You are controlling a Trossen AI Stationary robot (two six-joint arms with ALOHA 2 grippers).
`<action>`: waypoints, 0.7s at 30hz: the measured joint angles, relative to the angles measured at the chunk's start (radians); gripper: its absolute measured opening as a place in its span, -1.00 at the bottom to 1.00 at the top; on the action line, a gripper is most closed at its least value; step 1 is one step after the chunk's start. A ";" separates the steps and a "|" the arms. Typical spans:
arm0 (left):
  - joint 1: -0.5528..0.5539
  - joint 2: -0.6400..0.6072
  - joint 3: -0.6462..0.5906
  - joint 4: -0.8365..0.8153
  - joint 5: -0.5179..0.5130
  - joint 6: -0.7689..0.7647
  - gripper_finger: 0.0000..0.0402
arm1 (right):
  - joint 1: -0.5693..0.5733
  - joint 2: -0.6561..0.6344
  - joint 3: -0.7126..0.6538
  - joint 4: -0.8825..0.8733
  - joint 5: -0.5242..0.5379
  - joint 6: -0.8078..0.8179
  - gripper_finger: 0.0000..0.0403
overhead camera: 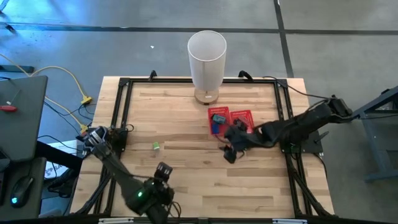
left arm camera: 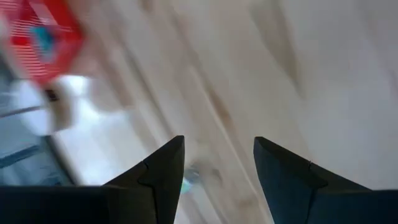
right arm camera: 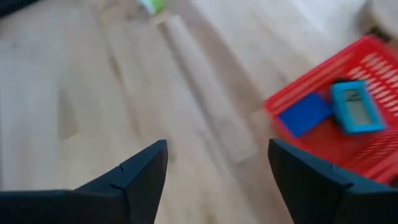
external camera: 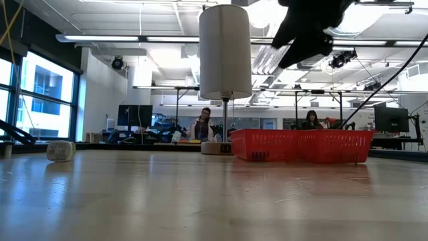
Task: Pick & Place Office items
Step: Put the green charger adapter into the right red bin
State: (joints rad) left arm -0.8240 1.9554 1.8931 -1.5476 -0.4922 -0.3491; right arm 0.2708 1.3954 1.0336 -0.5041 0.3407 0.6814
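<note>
Right gripper [right arm camera: 217,180] hangs above the wooden table [overhead camera: 199,180], just beside the near edge of the red mesh tray [overhead camera: 231,119], its two dark fingers [right arm camera: 134,177] spread wide with only bare wood between them and nothing held. In the low view this gripper [external camera: 307,40] shows dark and raised well clear of the tray's rim. Inside the tray, in the compartment nearest the gripper, lie a teal piece [right arm camera: 353,107] with a small grey window and a flat blue piece [right arm camera: 305,114], touching or nearly touching each other. Beyond the tray's far side stands the tall white cylinder [overhead camera: 207,59] on its small base, upright. Away from the tray toward the left arm, a small green piece [overhead camera: 155,145] lies alone on the wood, well apart from the tray. Left gripper [overhead camera: 163,171] sits near the table's front edge, farther from the tray than the green piece; its fingers [left arm camera: 158,180] stand partly apart with nothing gripped, and a greenish scrap [left arm camera: 189,177] shows blurred just beside one finger. Two people sit in the room behind the tray.
</note>
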 joint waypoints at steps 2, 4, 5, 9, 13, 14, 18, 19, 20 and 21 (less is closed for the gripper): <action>0.034 -0.012 0.000 -0.017 0.090 0.060 -0.09 | 0.046 0.001 0.000 0.005 0.000 0.030 0.32; 0.069 -0.025 -0.004 -0.025 0.144 0.112 -0.09 | 0.086 0.008 0.000 0.012 0.002 0.059 0.32; 0.088 -0.038 -0.012 -0.019 0.157 0.139 -0.09 | 0.107 0.012 0.000 0.012 0.013 0.075 0.32; 0.152 -0.110 -0.069 -0.019 0.221 0.177 -0.09 | 0.191 0.013 0.000 0.008 0.100 0.125 0.32; 0.202 -0.215 -0.205 -0.016 0.249 0.165 -0.09 | 0.259 0.022 -0.001 0.002 0.165 0.161 0.32; 0.213 -0.247 -0.247 -0.003 0.250 0.160 -0.09 | 0.272 0.022 -0.001 0.006 0.180 0.164 0.32; 0.257 -0.377 -0.436 0.117 0.253 0.156 -0.09 | 0.311 0.020 0.000 0.016 0.211 0.165 0.32; 0.270 -0.409 -0.485 0.158 0.254 0.166 -0.09 | 0.316 0.020 0.000 0.023 0.214 0.165 0.32; 0.281 -0.439 -0.533 0.191 0.255 0.178 -0.09 | 0.320 0.020 0.000 0.029 0.218 0.165 0.32; 0.292 -0.468 -0.580 0.215 0.255 0.197 -0.09 | 0.323 0.020 0.000 0.032 0.217 0.165 0.32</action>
State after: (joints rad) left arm -0.5315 1.4873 1.3128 -1.3330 -0.2375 -0.1520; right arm 0.5935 1.4158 1.0332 -0.4717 0.5579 0.8459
